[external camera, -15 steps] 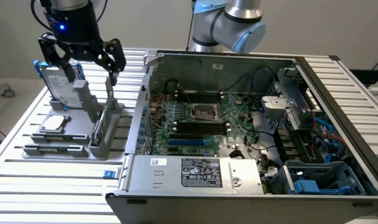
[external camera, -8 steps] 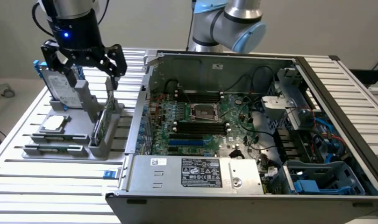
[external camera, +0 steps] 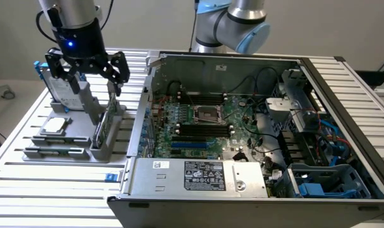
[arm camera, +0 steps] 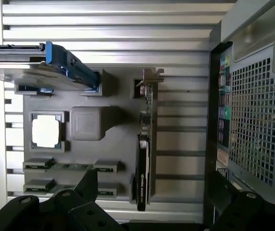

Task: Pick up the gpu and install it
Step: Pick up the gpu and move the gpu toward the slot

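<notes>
- Now hovering the gripper point(external camera: 87, 78) wide open and empty above the grey parts holder point(external camera: 78, 135).
- Leaving the gpu point(external camera: 104, 121) standing on edge in that holder's slot, ungrasped.
- Risking a clamp on the hard drive point(external camera: 60, 92) just beside it, if descending off-line.
- Risking tilting or jamming the thin card, if closing off-centre.
</notes>
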Controlling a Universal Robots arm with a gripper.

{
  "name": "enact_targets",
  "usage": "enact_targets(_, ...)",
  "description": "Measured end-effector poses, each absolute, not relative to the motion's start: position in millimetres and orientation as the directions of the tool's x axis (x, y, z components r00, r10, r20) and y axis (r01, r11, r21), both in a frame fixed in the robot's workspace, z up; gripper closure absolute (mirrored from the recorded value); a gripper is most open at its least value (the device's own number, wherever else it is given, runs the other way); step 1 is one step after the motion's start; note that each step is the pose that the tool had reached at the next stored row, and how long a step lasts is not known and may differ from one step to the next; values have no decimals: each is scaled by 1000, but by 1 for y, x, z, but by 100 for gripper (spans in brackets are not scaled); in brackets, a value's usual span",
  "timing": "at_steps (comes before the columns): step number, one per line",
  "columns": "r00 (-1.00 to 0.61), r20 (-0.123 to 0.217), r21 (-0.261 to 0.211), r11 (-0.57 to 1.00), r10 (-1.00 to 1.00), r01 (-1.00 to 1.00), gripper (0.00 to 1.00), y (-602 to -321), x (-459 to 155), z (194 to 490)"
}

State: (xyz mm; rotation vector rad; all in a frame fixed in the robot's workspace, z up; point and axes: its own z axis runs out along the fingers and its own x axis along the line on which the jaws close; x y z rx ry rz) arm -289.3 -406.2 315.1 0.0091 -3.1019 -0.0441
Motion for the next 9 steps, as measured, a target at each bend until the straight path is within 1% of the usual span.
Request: enact_targets(9, -999, 39, 29, 1000, -8, -7, 1, -406, -293, 299)
